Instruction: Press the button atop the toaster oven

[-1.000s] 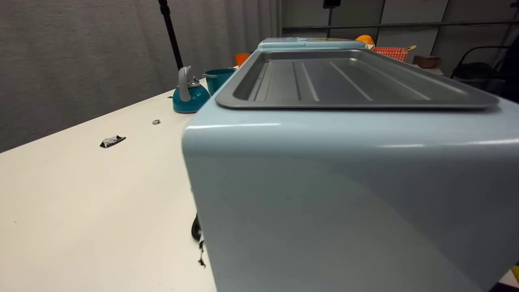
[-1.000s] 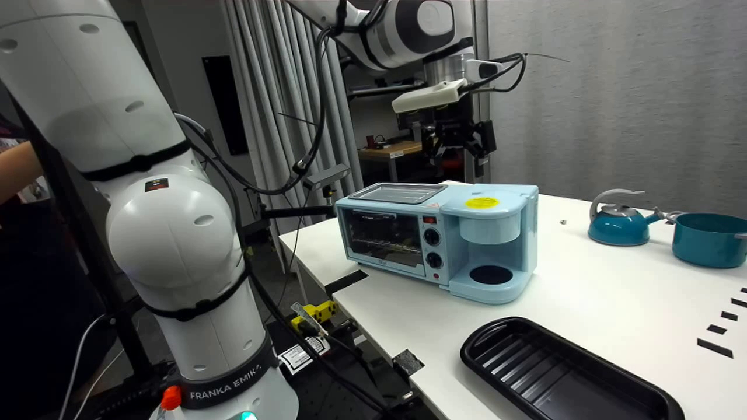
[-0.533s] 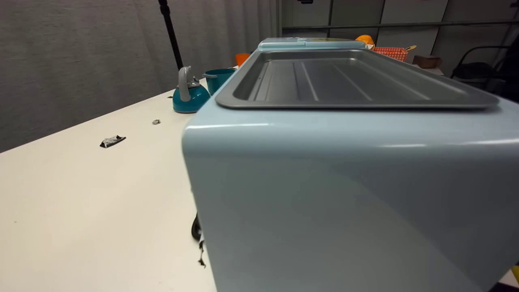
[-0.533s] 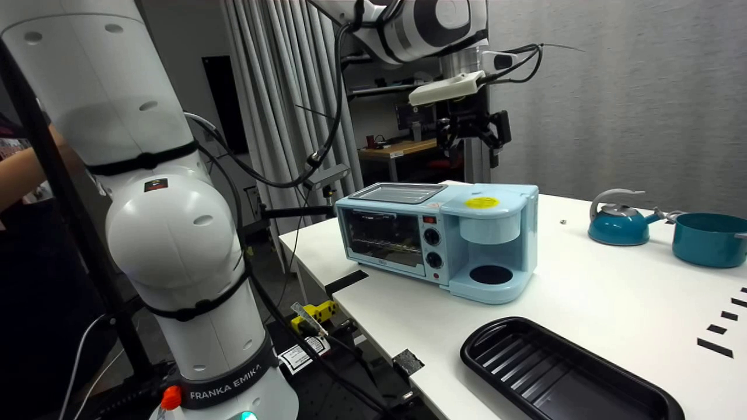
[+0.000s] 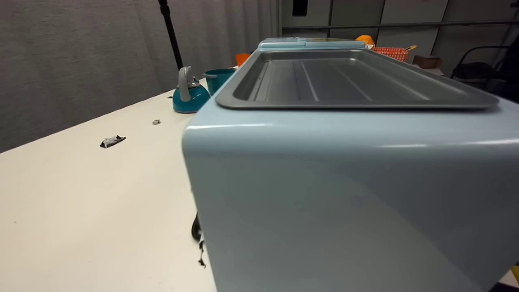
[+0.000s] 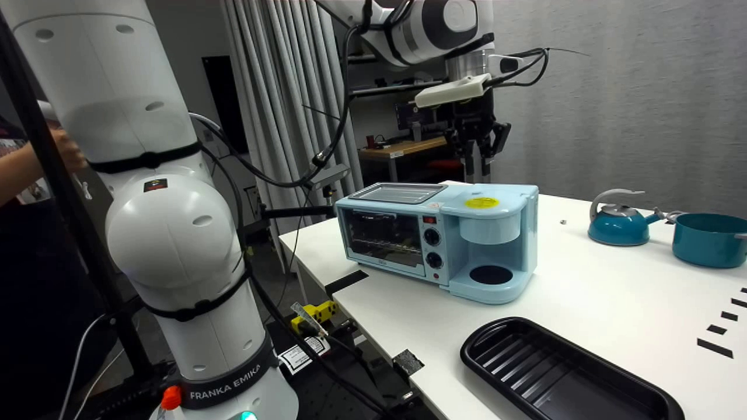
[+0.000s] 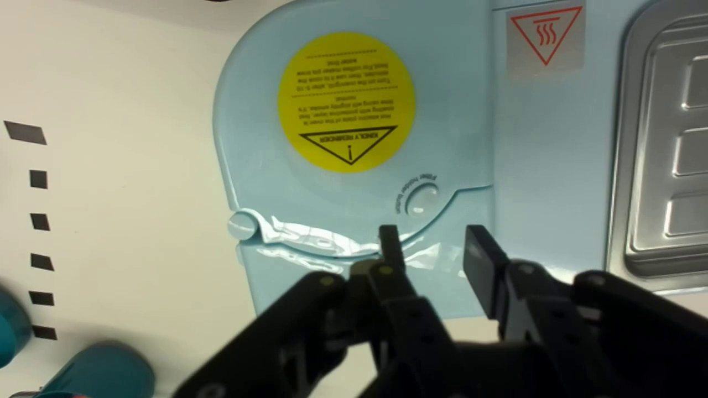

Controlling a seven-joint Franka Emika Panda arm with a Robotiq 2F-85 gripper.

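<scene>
The pale blue toaster oven (image 6: 455,245) stands on the white table, and its end wall and grey tray top fill much of an exterior view (image 5: 324,182). In the wrist view a round, clear-looking button (image 7: 422,200), lettered as a filter holder button, sits on its top beside a curved seam. My gripper (image 7: 432,235) stands open with a moderate gap, and its fingers (image 7: 391,246) appear just below the button in that picture. Nothing is between them. In an exterior view the gripper (image 6: 477,169) hangs pointing down, above or behind the appliance's top, apart from it.
A round yellow sticker (image 7: 347,102) and the grey tray (image 7: 622,193) lie on the appliance's top. A teal kettle (image 6: 618,227) and teal pot (image 6: 709,239) stand farther along the table. A black ribbed pan (image 6: 583,379) lies near the front edge.
In an exterior view my gripper has shifted to the right, coming down slightly overall. Its fingers have come much closer together and now point straight down. The toaster oven has not moved.
</scene>
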